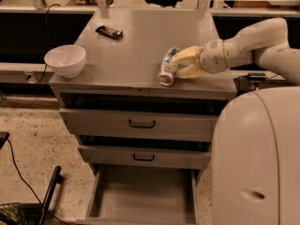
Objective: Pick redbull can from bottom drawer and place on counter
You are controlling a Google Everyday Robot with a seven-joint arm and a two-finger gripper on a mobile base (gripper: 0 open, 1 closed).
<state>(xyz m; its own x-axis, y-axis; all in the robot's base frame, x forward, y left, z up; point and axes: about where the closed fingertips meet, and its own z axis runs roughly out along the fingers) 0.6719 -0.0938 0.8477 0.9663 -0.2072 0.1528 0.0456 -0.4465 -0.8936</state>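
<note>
**Can at the pincer, over the desk's right front**

Your pincer (177,64) reaches in from the right over the desk (140,46), at the end of the white arm (248,41). Its pale yellowish fingers (190,62) are opening around the redbull can (166,74), letting it go. The can is tilted, with its silver end pointing toward the desk's front edge. It sits low over the right front part of the surface, and you cannot tell whether that end touches the desk.

The bottom drawer (140,198) stands pulled out below, showing its plain grey floor. The two shallower drawers above it, the upper drawer (140,124) and the middle drawer (140,157), each carry a black handle.

On the desk's left front corner sits a white bowl (65,60), well apart from the can. A dark snack bar (109,31) lies farther back on the left.
</note>
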